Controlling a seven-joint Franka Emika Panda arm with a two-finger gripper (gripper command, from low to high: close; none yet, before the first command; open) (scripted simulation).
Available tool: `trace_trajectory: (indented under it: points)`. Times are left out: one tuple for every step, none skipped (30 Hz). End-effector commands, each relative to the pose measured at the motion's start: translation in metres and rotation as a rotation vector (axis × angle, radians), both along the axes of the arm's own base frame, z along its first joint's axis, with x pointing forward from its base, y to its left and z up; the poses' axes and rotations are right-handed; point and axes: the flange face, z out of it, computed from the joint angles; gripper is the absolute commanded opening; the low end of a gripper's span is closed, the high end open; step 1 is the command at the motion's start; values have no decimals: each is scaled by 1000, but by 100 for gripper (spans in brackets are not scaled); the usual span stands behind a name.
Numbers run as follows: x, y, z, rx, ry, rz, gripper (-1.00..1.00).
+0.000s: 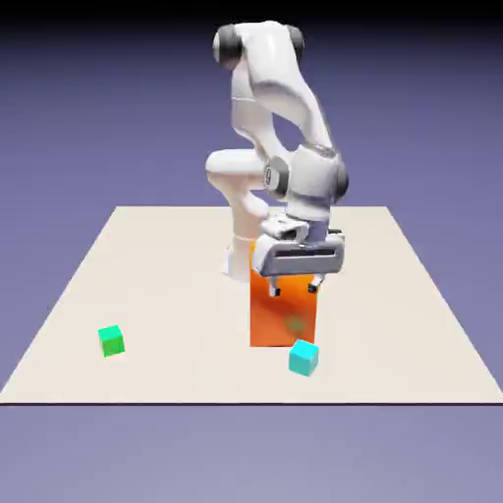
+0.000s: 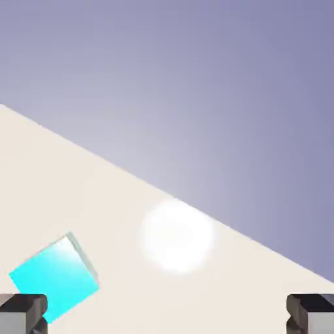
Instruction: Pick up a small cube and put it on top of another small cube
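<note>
Clearly jaws (image 1: 295, 287) released, empty, hanging above the worktop (image 1: 177, 285). Cyan cube (image 1: 304, 358) sits just below them, off toward one finger. Looks light, rigid, smooth; pinch two opposite flat faces, mid-height.

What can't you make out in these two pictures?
- Small plain yellow cube: in neither view; whether the tall orange block hides it is unclear.
- Orange block's top: exterior view, covered by the white arm's tool.
- Small cyan cube: hand view, lower corner behind a grey fingertip.
- Fingertips: cut off by the bottom edge.
</note>
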Motion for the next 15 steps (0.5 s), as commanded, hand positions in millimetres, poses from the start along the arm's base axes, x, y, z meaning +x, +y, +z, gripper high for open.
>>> trace_trajectory:
  points:
    - [3, 4, -10, -24, 42, 20, 0]
    - [5, 11, -20, -49, 84, 43, 0]
    - [6, 17, -29, -73, 125, 66, 0]
    - [8, 23, -39, -96, 164, 89, 0]
    - [9, 28, -48, -119, 203, 111, 0]
    - [10, 34, -57, -142, 241, 133, 0]
    - [11, 39, -67, -165, 279, 155, 0]
    - [11, 45, -75, -187, 315, 176, 0]
    - [12, 50, -84, -209, 351, 197, 0]
    - [12, 55, -93, -231, 385, 218, 0]
    - [12, 60, -101, -252, 419, 238, 0]
    - [12, 65, -109, -273, 452, 257, 0]
    - [12, 70, -117, -293, 484, 276, 0]
    - [12, 74, -125, -313, 516, 295, 0]
    - [12, 78, -133, -333, 546, 313, 0]
